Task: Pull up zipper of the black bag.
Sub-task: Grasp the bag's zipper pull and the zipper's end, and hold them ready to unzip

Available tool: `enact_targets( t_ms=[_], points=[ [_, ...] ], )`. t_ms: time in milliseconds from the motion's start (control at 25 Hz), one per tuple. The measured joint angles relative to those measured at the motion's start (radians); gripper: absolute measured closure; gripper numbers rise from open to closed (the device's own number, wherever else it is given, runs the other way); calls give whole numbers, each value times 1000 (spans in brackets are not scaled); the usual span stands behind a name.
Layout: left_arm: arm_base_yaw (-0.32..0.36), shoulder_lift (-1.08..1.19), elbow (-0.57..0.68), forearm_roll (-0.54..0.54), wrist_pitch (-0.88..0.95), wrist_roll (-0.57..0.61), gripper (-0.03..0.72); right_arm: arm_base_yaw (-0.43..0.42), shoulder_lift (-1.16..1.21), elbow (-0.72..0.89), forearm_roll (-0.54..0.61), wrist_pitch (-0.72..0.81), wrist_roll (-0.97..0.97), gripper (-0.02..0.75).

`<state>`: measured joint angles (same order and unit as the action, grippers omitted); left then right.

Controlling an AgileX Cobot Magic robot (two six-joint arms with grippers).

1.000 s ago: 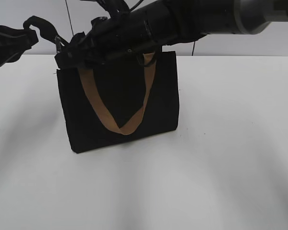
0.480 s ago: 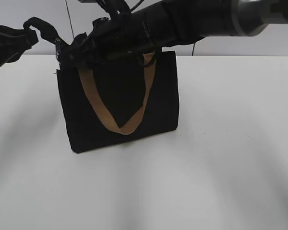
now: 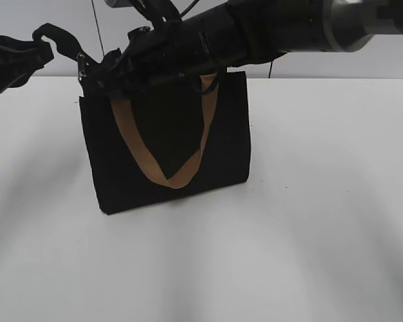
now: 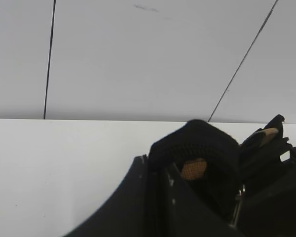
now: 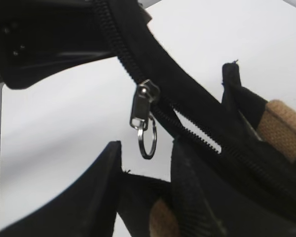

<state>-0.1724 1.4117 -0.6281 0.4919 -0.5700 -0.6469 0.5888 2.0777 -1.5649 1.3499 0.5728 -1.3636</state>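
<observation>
So the black bag [image 3: 164, 144] is standing upright on the white table [image 3: 322, 201], tan handle [image 3: 168, 176] drooping down its front. The right arm stretches in from the upper right across the bag's top, right gripper [image 3: 104, 70] at the top left corner; up close its fingers [image 5: 101, 192] are spread, with the zipper pull [image 5: 142, 106] and its ring [image 5: 148, 137] dangling just above the gap, unpinched. The left gripper [image 3: 43, 37] reaches in level from the left edge, clamped on the black strap [image 3: 67, 40] at that corner.

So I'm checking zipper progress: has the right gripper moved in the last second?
Yes, slightly. The right gripper edged right along the black bag's top edge.
</observation>
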Motion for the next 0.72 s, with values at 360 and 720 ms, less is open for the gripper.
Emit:
enact_targets(
  t_ms=[360, 720],
  points=[
    [0, 0, 0, 0, 0, 0, 676, 35, 4, 0, 2, -27, -38, 604],
    [0, 0, 0, 0, 0, 0, 676, 49, 5, 0, 5, -57, -26, 753]
  ],
)
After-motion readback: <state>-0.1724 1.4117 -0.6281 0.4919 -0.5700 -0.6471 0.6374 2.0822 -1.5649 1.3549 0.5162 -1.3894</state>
